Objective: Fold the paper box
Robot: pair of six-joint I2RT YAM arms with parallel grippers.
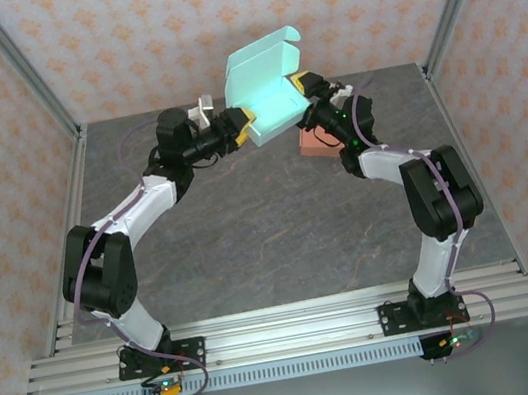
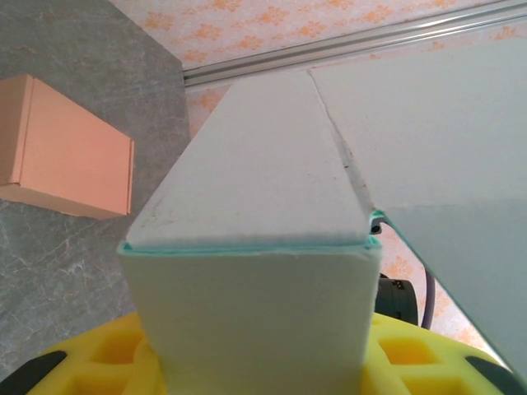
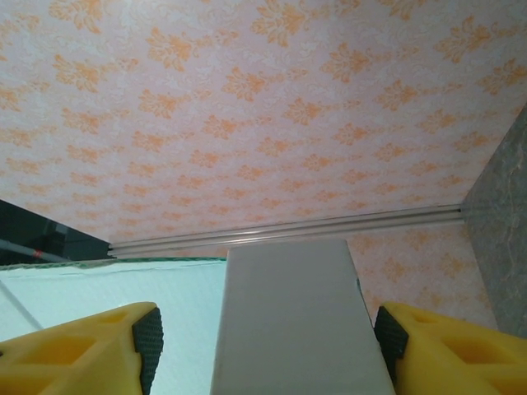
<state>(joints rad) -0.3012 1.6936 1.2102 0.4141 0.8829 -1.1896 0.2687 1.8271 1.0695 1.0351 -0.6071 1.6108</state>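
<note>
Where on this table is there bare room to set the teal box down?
Free: the wide grey stretch of table between the left arm and right arm, down to the near rail. Crowded: the back middle, where the left hand and right hand meet at the raised teal paper box, with the orange box under the right arm.

Bright, even overhead light, faint soft shadows, nearest surfaces blurred in wrist views

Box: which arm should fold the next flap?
Probably the right. The left gripper is clamped on the box, holding it up, so it is busy. The right gripper sits open around a flap, not pinching it, so it is free to push.
</note>
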